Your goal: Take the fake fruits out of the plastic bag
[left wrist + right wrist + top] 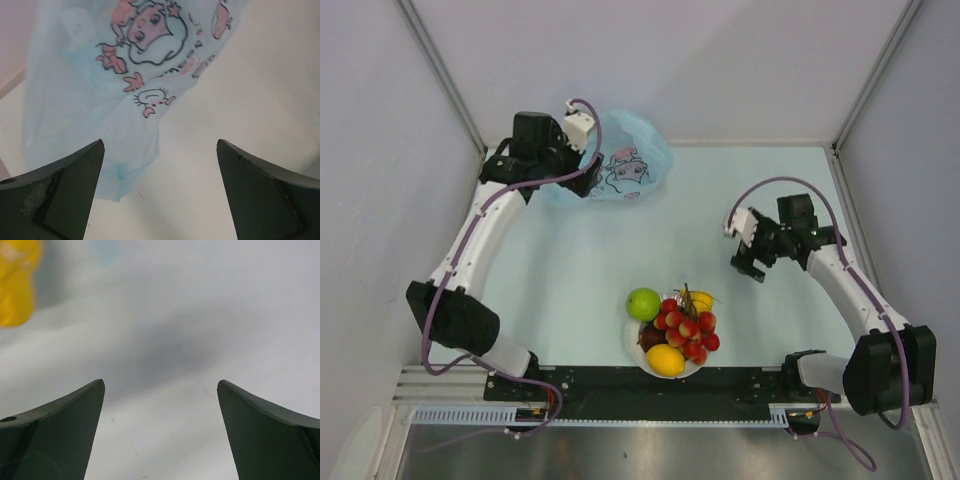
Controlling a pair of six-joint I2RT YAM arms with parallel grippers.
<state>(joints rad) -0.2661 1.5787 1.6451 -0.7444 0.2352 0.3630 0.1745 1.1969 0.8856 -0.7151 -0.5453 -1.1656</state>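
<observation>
The light-blue plastic bag with its pink cartoon print lies crumpled at the far left of the table; it also fills the upper left of the left wrist view. My left gripper is open and empty at the bag's left edge. The fake fruits sit in a white bowl near the front: green apple, red grapes, lemon, a dark red one. My right gripper is open and empty above bare table at the right. A blurred yellow fruit shows in the right wrist view.
Grey walls close in the table on the left, back and right. A black rail runs along the near edge between the arm bases.
</observation>
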